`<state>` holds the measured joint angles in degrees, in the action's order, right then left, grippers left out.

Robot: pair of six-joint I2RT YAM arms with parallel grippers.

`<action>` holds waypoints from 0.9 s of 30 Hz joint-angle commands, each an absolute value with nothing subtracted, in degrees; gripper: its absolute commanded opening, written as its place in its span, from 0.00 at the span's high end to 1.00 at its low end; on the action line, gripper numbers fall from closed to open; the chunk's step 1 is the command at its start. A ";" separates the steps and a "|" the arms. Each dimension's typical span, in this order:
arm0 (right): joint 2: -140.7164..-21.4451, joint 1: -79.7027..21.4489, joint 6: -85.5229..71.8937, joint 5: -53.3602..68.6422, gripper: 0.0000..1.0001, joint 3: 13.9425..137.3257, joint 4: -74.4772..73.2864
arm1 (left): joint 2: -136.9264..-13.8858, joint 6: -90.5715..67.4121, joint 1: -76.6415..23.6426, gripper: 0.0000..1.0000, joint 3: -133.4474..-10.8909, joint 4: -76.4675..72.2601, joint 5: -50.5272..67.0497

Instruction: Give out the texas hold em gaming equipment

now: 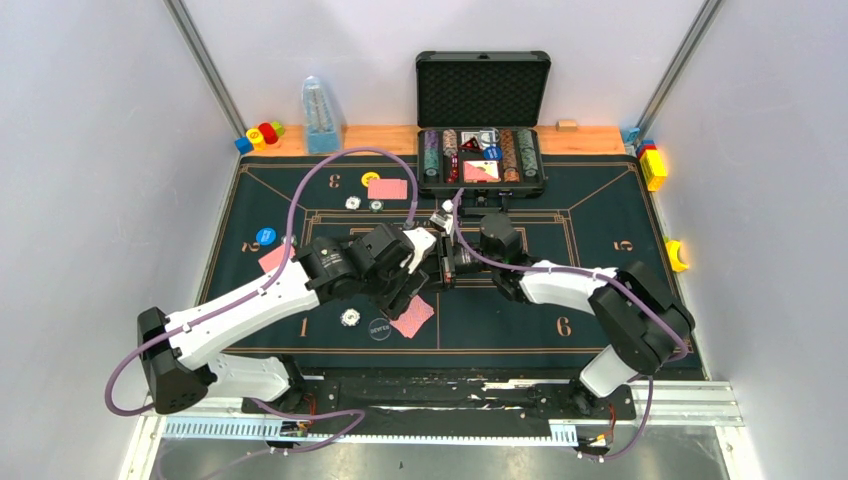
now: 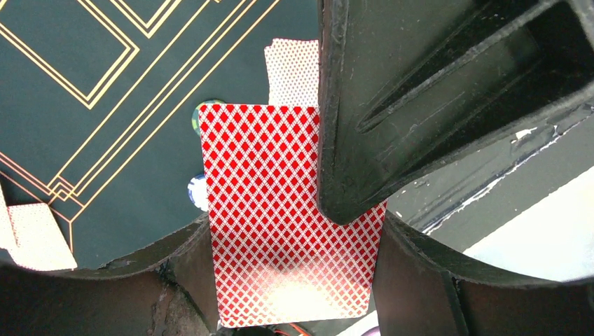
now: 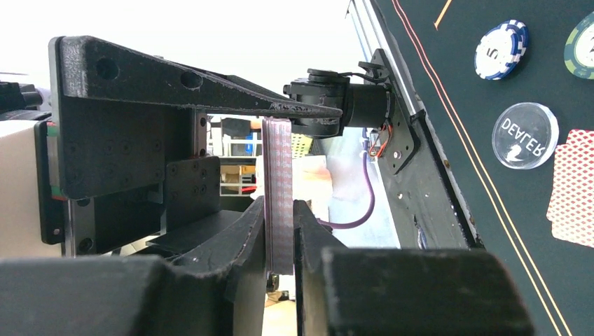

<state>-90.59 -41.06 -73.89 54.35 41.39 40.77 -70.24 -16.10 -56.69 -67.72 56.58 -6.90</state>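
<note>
Deck: thin stack, red diamond-lattice backs, pinched in right gripper.

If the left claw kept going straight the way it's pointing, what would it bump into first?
Most likely the stack of red-backed cards that the right claw pinches right in front of it. The left claw has a finger on each side of the cards, so hardly any gap seems left, though depth is unclear.

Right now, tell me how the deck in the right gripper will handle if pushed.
The deck shows edge-on as a thin stack of separate cards pinched in the right gripper, so it would probably fan or slip apart. It looks light for its size, and likely flexes rather than staying stiff.
</note>
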 commanded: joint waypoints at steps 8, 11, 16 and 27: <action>-85.16 -41.57 -66.83 54.88 0.56 43.34 30.30 | -70.50 -14.69 -56.81 0.99 -69.38 55.73 -9.96; -84.74 -41.66 -64.62 54.62 0.48 44.50 27.78 | -70.44 -14.57 -56.84 1.00 -69.27 55.50 -9.52; -85.13 -42.12 -60.39 53.12 0.43 48.11 22.74 | -69.96 -14.16 -56.86 1.00 -69.05 54.76 -7.62; -85.50 -43.42 -54.98 48.05 0.48 50.86 14.66 | -68.44 -13.96 -56.90 1.00 -68.37 53.99 -5.97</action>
